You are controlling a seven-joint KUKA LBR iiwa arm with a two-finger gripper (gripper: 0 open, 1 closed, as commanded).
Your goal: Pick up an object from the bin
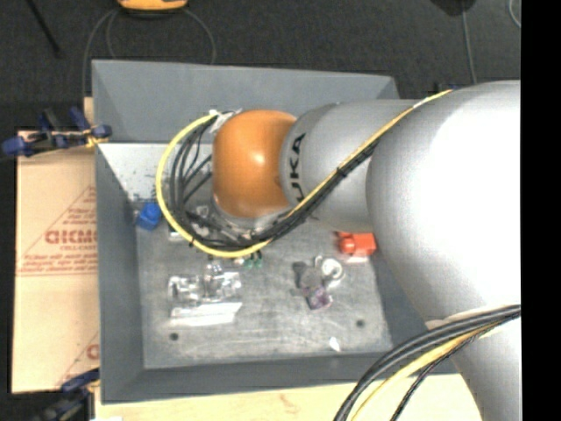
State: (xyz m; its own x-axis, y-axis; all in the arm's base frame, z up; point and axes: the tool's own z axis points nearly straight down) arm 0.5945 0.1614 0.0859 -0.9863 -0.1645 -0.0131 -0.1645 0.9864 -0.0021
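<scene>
The gripper (219,246) hangs low in the bin (118,305), tucked under the arm's orange cover (250,160); whether it is open or closed cannot be told. Just below it, at six o'clock, lies a flat, glossy silvery thing (203,295). A blue piece (147,215) sits at ten o'clock and a red block (357,244) at three. The glossy thing looks thin and slick, so a grasp could skid off it or scrape the floor.

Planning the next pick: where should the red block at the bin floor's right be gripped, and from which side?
Probably from straight above, closing on the red block across its long faces: it looks boxy, lies flat on the bin floor, apart from the purple-grey piece left of it.
</scene>
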